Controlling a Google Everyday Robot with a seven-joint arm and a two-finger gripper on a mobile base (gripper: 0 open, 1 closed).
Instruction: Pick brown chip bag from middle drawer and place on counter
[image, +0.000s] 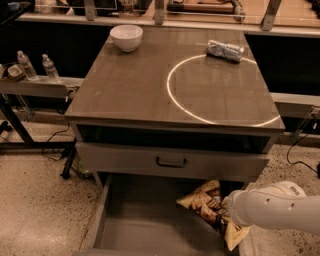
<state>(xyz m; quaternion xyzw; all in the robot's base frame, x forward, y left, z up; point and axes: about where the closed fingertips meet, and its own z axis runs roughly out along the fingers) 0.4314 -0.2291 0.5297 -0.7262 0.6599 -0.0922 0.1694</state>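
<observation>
One white arm was seen extended in from the lower right, its gripper (229, 214) set against the brown chip bag (206, 201) over the right side of the open middle drawer (142, 222). The gripper was clamped on the bag. The bag was tilted, one tan end pointing back-left, the other low by the drawer's right wall. On the counter (130, 90) above, a white bowl (126, 37) and a foil roll (225, 50) were placed near the back, the roll at the white ring's (170, 97) far edge.
</observation>
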